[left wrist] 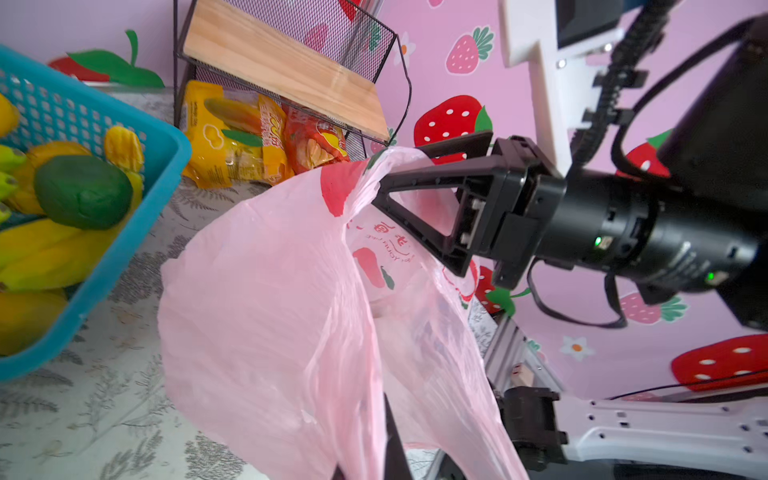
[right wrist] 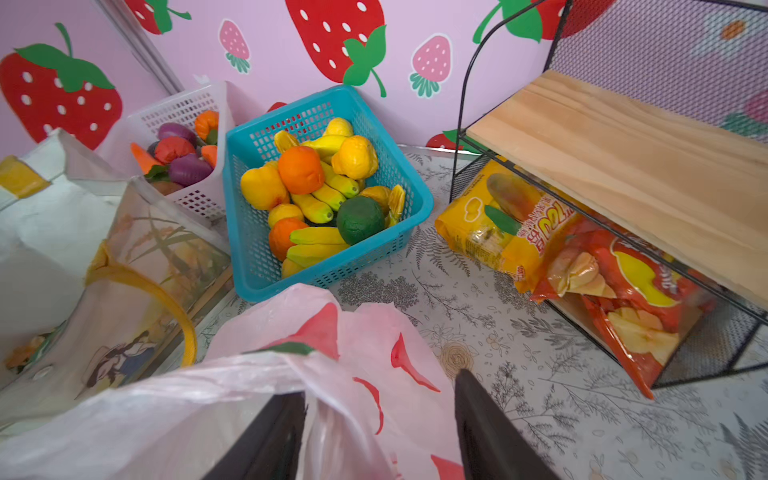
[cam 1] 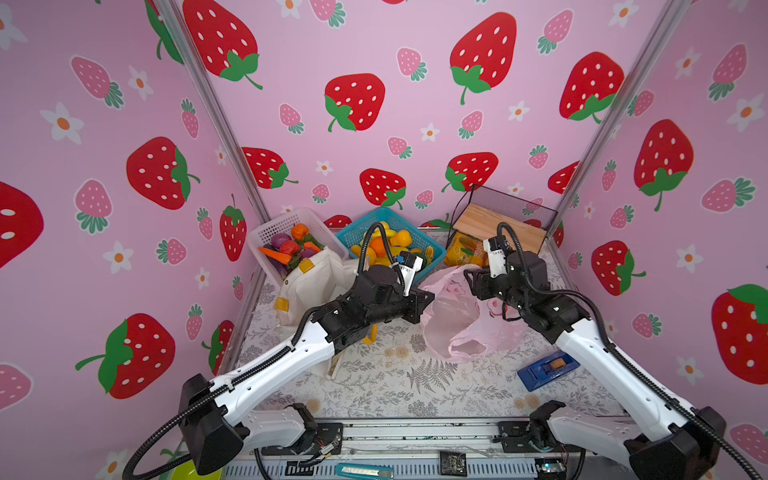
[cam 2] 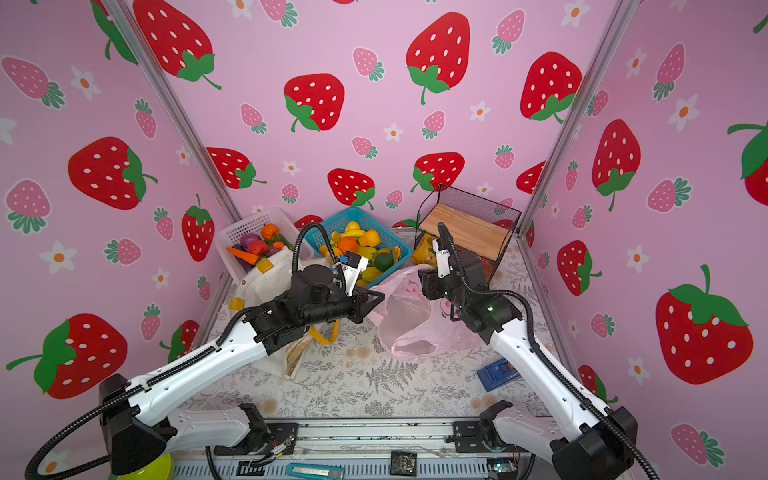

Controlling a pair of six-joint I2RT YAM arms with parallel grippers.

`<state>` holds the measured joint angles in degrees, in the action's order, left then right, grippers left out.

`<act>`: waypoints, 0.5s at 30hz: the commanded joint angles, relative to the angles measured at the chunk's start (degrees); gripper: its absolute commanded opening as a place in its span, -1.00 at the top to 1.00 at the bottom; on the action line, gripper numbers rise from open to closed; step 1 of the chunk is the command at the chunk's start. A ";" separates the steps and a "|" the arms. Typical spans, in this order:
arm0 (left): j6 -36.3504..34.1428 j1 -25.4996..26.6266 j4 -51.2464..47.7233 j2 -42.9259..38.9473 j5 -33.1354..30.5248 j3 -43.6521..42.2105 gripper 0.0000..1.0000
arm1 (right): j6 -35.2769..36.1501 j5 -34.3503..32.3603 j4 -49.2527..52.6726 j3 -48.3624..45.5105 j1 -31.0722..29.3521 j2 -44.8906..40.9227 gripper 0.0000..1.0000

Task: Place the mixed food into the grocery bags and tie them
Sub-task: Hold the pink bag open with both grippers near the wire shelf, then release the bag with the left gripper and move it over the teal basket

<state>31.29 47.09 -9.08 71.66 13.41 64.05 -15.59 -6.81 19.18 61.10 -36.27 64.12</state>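
The thin translucent pink plastic bag with red fruit prints sits just past the centre of the grey floral counter, toward 1 o'clock. Its body is slumped on the surface and its upper edge is lifted between the two arms.

The left pincer reaches in from 9 o'clock and is fully closed, pinching the film at the bag's left edge. The left wrist view shows the film gathered round its dark fingers. The right pincer meets the bag from 3 o'clock with its jaws parted. A fold of the rim lies between them, draped over one finger and not clamped.

The white canvas tote with yellow handles stands at 10 o'clock, just in front of the white lattice basket of toy vegetables at 11 o'clock. The small toy fruits, oranges, yellow ones and a dark green round one, lie in the blue lattice basket at 12 o'clock, just beside the bag. Crinkly yellow and orange-red snack packets lie under the wooden shelf of the black wire rack at 1 o'clock.
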 commanded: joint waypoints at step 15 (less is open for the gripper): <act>8.29 -1.02 -1.81 0.32 1.90 5.54 1.00 | 5.25 -42.30 16.47 2.40 -18.86 1.63 -0.11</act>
<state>40.45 46.81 -9.04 72.10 15.62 66.46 -10.28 -43.27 32.18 61.65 -55.07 66.74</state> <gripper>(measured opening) 0.047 0.618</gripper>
